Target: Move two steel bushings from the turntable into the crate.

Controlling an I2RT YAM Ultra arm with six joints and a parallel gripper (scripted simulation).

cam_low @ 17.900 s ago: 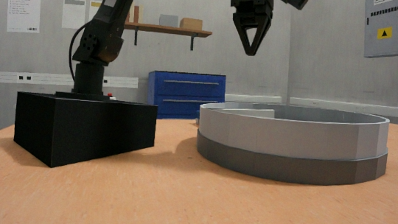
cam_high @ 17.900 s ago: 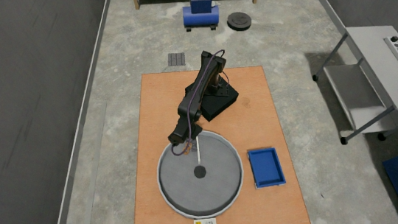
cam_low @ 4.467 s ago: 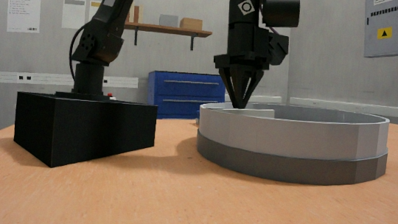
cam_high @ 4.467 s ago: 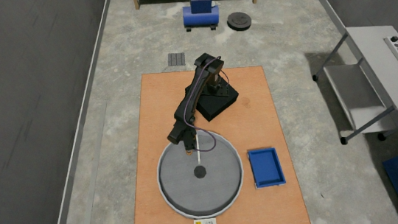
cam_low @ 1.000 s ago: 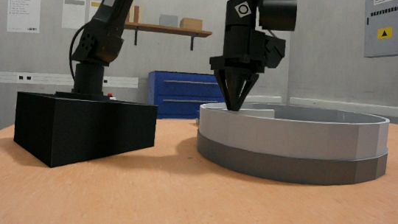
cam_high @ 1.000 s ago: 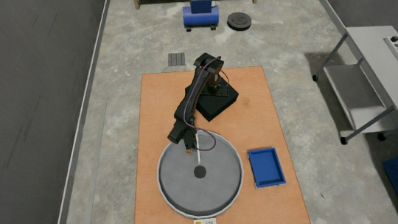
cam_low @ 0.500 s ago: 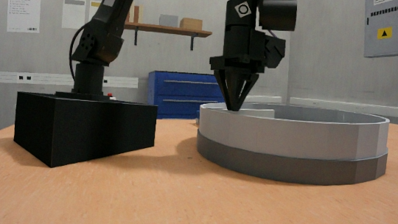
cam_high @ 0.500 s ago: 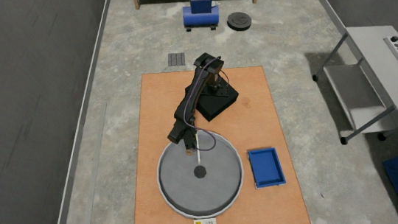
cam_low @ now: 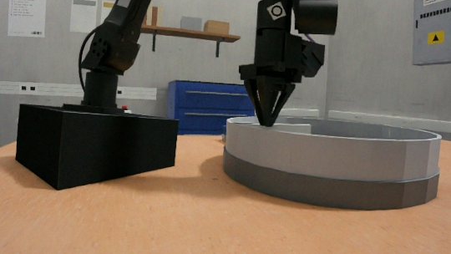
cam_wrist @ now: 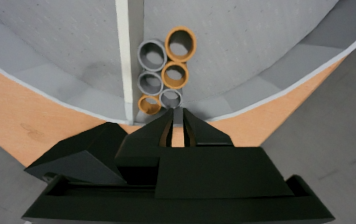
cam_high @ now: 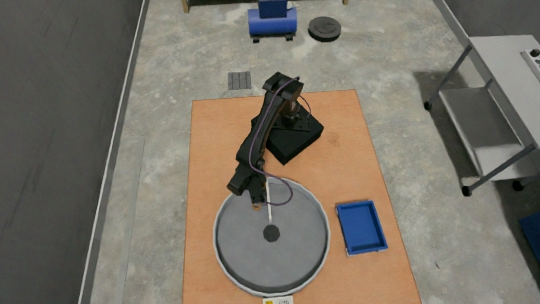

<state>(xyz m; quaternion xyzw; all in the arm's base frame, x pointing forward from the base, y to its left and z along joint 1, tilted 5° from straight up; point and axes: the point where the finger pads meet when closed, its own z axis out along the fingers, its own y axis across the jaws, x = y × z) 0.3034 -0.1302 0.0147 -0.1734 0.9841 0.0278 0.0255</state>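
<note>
My gripper point(cam_high: 258, 203) point(cam_low: 268, 124) point(cam_wrist: 178, 112) points down just inside the near-base edge of the grey turntable point(cam_high: 295, 262) point(cam_low: 326, 155) point(cam_wrist: 250, 30). Its fingers are slightly apart, with nothing visible between them. In the wrist view, a small steel bushing point(cam_wrist: 171, 90) is just beyond the fingertips. A medium steel bushing point(cam_wrist: 139, 83) and a large steel bushing point(cam_wrist: 139, 56) are beside the white bar. A large copper-coloured bushing point(cam_wrist: 194, 43), a medium one point(cam_wrist: 186, 76) and a small one point(cam_wrist: 149, 112) adjoin them. The blue crate point(cam_high: 361, 227) looks empty.
The white bar point(cam_high: 269, 203) point(cam_low: 300, 129) point(cam_wrist: 123, 50) runs from the turntable's rim toward its dark hub point(cam_high: 271, 233). The turntable has a raised wall all round. The black arm base point(cam_high: 295, 141) point(cam_low: 113, 147) stands behind it. The crate is right of the turntable in the top view.
</note>
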